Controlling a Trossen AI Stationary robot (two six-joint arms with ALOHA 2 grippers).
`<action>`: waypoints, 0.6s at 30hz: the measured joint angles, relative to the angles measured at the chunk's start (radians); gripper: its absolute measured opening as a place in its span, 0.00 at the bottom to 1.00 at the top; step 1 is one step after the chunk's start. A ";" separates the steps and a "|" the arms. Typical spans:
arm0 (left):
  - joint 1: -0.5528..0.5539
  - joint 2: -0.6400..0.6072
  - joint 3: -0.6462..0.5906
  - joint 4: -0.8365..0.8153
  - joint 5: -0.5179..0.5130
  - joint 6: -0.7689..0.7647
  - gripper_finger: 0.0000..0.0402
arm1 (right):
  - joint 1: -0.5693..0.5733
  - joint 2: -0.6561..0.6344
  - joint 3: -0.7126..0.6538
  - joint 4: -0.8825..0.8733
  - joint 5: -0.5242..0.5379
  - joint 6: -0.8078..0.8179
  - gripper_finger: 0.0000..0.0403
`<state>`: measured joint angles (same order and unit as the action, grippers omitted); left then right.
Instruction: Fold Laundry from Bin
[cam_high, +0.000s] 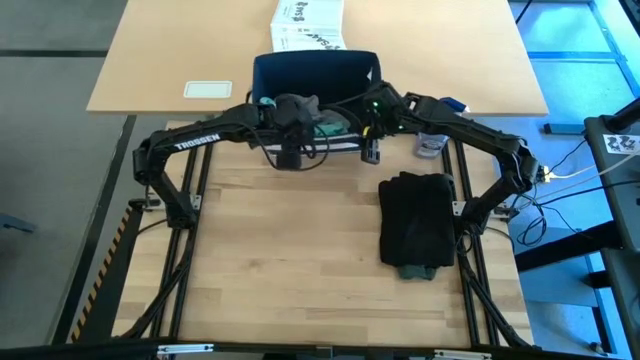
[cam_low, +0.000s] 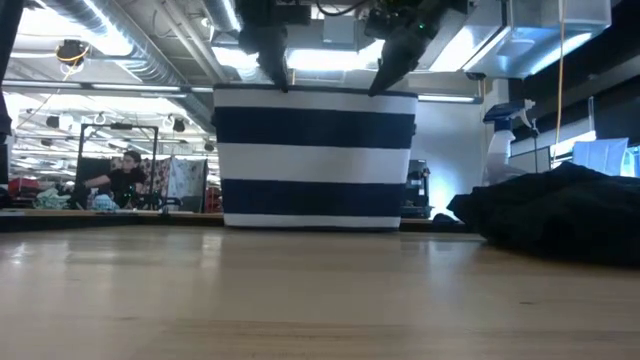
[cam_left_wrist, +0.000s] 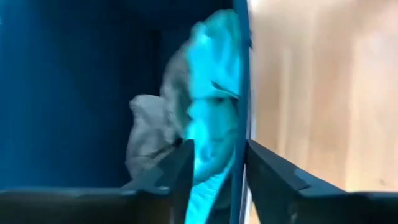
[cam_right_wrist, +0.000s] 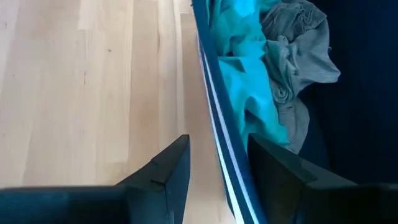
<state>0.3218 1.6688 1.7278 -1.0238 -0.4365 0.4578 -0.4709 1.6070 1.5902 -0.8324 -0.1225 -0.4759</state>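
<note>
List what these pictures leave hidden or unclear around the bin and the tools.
- Bin contents: low view, hidden by its striped wall.
- Bin floor: high view, covered by both arms; the wrist views show only the teal piece and grey piece.
- Left tool and right tool straddle the bin's near wall; contact unclear.
- Folded black garment: underside hidden.

- Bin (cam_high: 315, 72) rim sits between both grippers' open fingers at the near wall.
- Black pile (cam_high: 417, 218) fills the table's (cam_high: 290, 250) right side; the left lies bare.
</note>
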 joint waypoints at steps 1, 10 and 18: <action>-0.010 -0.001 0.023 0.000 -0.024 -0.009 0.38 | -0.001 0.000 0.000 0.001 0.001 0.000 0.39; 0.010 -0.039 0.194 -0.052 -0.228 -0.011 0.46 | 0.000 0.000 0.000 -0.002 0.000 -0.001 0.39; 0.292 -0.039 0.195 -0.207 0.176 -0.088 0.46 | 0.000 0.000 0.000 -0.001 0.001 -0.002 0.39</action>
<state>0.6134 1.6298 1.9228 -1.2306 -0.2601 0.3694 -0.4713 1.6070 1.5902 -0.8330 -0.1219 -0.4774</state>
